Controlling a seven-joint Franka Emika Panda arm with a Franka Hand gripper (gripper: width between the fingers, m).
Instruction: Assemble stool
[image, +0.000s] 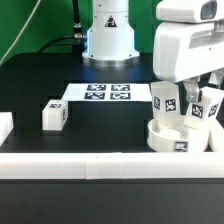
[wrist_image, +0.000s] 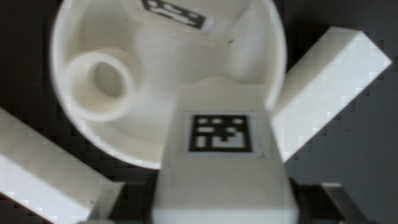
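Note:
The round white seat (image: 176, 137) lies at the exterior view's right by the front rail. In the wrist view its hollow underside (wrist_image: 151, 105) shows a round socket (wrist_image: 102, 76). My gripper (image: 198, 98) is closing on a white tagged leg (image: 208, 109) just above the seat. In the wrist view that leg (wrist_image: 222, 150) fills the space between my dark fingers (wrist_image: 134, 203), and my gripper (wrist_image: 222, 208) is over the seat's near rim. A second leg (image: 163, 103) stands upright on the seat. A third leg (image: 53, 115) lies loose at the exterior view's left.
The marker board (image: 108, 92) lies in the middle, in front of the robot base (image: 108, 35). White border rails run along the front (image: 90, 165) and the left edge (image: 4, 125). Two white bars (wrist_image: 329, 80) (wrist_image: 45, 170) flank the seat in the wrist view.

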